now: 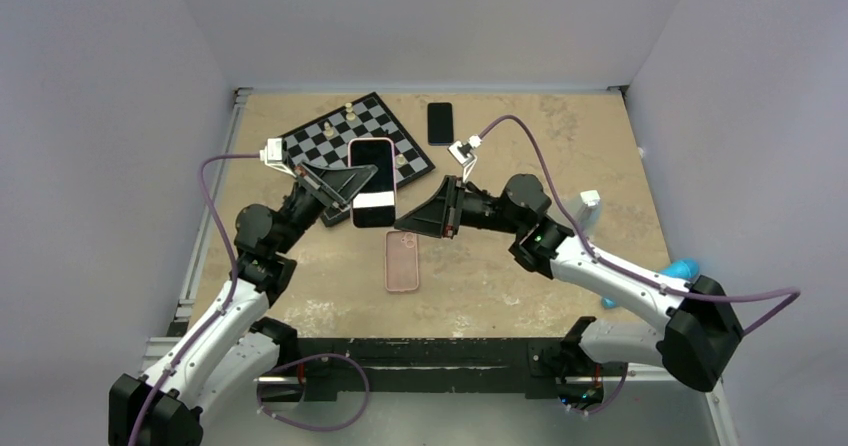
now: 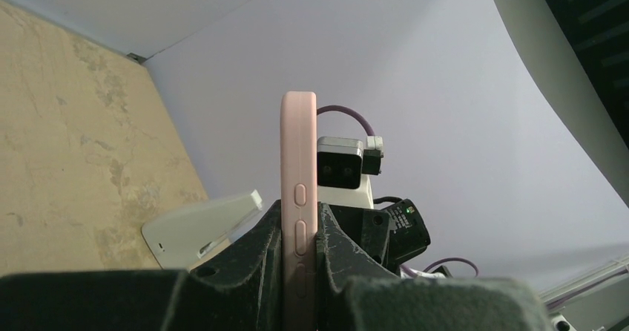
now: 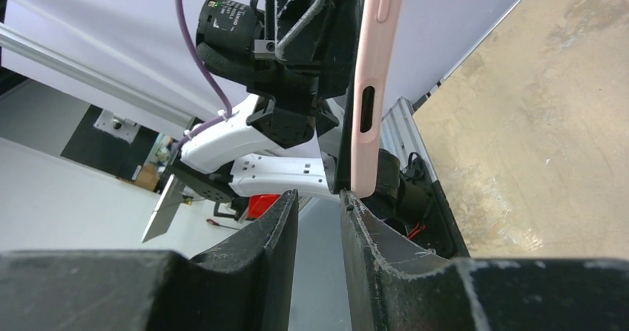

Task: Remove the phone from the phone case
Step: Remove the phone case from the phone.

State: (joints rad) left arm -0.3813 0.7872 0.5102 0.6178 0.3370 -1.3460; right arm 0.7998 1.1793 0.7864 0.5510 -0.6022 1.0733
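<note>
- While the left gripper [image 2: 300, 231] clamps the pink-cased rectangular phone [image 2: 298, 145], the right gripper [image 3: 319, 201] hovers just beside it, jaws narrow, empty.
- Only from the top we see its dark screen [image 1: 372, 166].

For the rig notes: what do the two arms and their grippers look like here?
The left arm and right arm match: white links, black joints and bases. A purple cable loops to a small white camera box on each wrist. The left gripper and right gripper are black wedges with rough dark jaws. A green light glows on the right arm.
</note>
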